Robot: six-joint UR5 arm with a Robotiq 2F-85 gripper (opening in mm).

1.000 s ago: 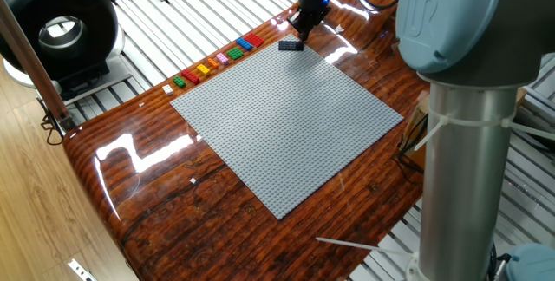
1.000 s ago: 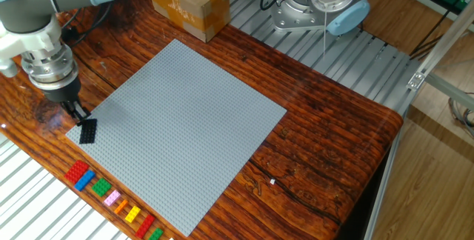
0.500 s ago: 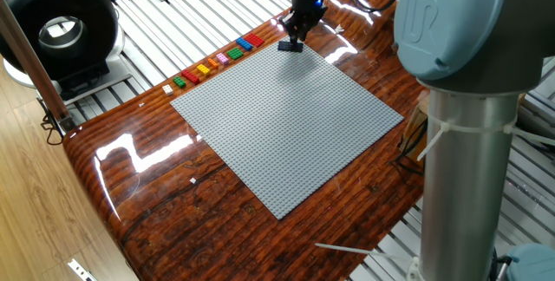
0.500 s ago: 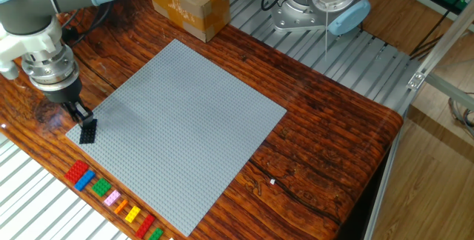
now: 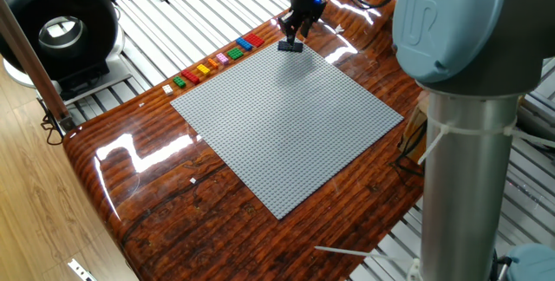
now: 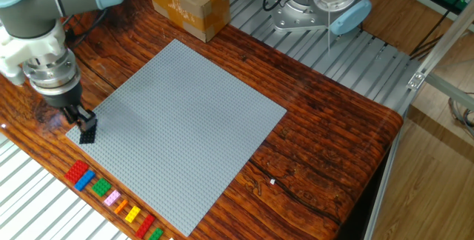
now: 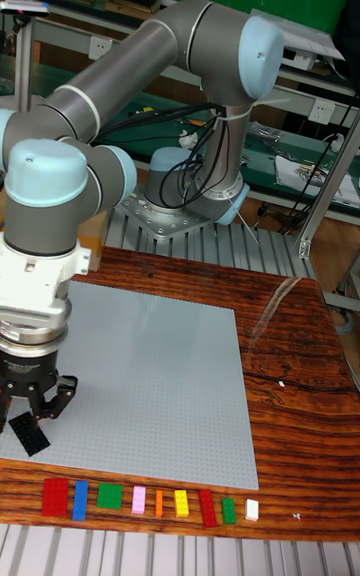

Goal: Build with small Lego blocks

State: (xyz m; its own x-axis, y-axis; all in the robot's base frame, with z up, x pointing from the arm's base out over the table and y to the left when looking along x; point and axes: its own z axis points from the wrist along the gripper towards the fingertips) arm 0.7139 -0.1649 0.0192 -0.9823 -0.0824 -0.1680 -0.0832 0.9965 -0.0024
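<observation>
My gripper (image 6: 83, 119) has let go of a dark block (image 6: 88, 130) on the grey baseplate (image 6: 185, 121) corner.

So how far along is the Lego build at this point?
Barely started: the grey baseplate carries one placed brick. In hand: nothing; the end effector has let go of a dark brick on the plate's corner. Left: the coloured bricks lined up beside the plate.
</observation>
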